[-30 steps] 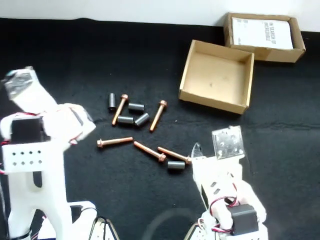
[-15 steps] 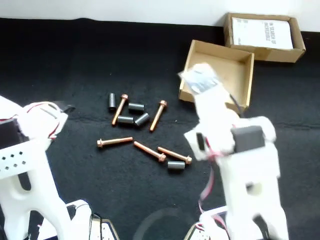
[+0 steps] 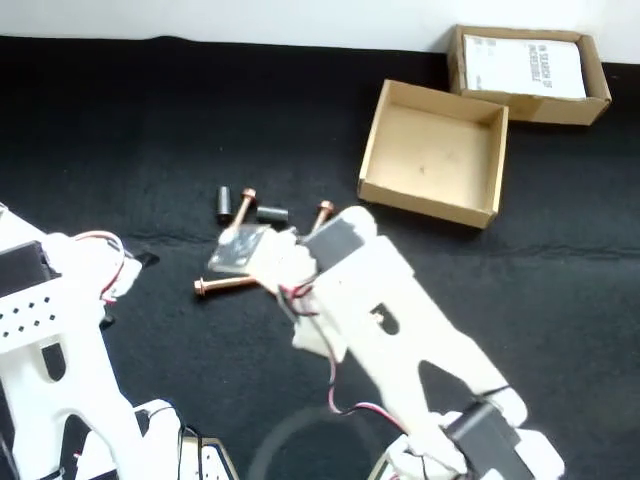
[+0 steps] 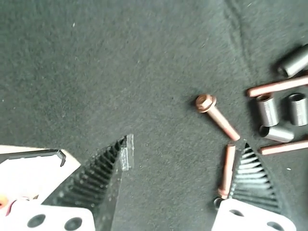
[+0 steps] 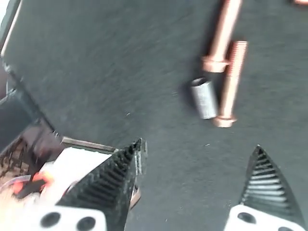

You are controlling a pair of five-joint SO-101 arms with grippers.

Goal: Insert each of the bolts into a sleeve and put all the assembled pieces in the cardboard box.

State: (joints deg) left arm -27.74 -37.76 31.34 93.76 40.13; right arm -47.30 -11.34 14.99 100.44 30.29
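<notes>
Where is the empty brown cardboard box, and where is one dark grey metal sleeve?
Empty brown cardboard box point(image 3: 435, 150): high view, bare floor.
Dark grey metal sleeve point(image 5: 204, 99): right wrist view, side wall.

The black-clothed table point(image 3: 120, 120) carries copper bolts point(image 3: 225, 284) and dark sleeves point(image 3: 271, 214) scattered left of centre. An open cardboard box point(image 3: 425, 208) sits farther right, and just beyond it lies a second box point(image 3: 560, 108) holding a printed sheet point(image 3: 525, 65).

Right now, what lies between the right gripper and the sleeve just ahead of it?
Nothing. The right wrist view shows bare black cloth from the open right gripper to the sleeve; a bolt lies beside the sleeve, off that line.
</notes>
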